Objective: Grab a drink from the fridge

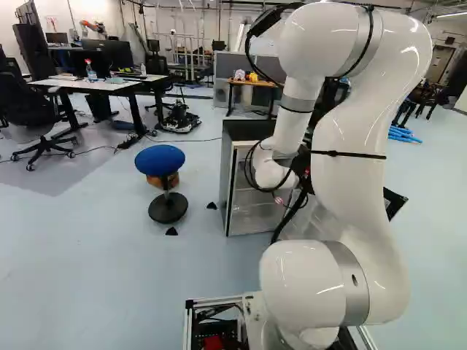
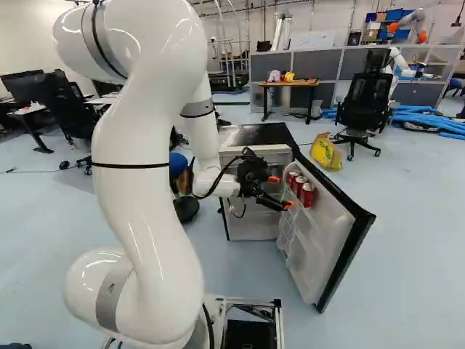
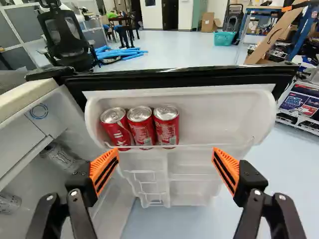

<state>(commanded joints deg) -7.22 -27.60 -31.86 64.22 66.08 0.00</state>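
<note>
In the right base view my gripper (image 2: 282,192) is at the open fridge door (image 2: 323,236), close to the red cans (image 2: 306,194) in its top shelf. The wrist view has the gripper (image 3: 165,170) wide open, nothing between its orange pads. Three red cans (image 3: 140,127) stand upright side by side in the door's top shelf (image 3: 214,119), ahead of the fingers and nearer one of them. The fridge body (image 3: 30,129) lies beside that same finger, with cans or bottles (image 3: 62,155) inside. In the left base view the arm hides most of the door.
A blue stool (image 1: 160,160) stands left of the fridge body (image 1: 248,197). Beyond the door are a yellow bag (image 2: 326,151) and a black office chair (image 2: 361,109). Another robot (image 2: 398,62) stands at the back. Desks (image 1: 98,84) are at the far left.
</note>
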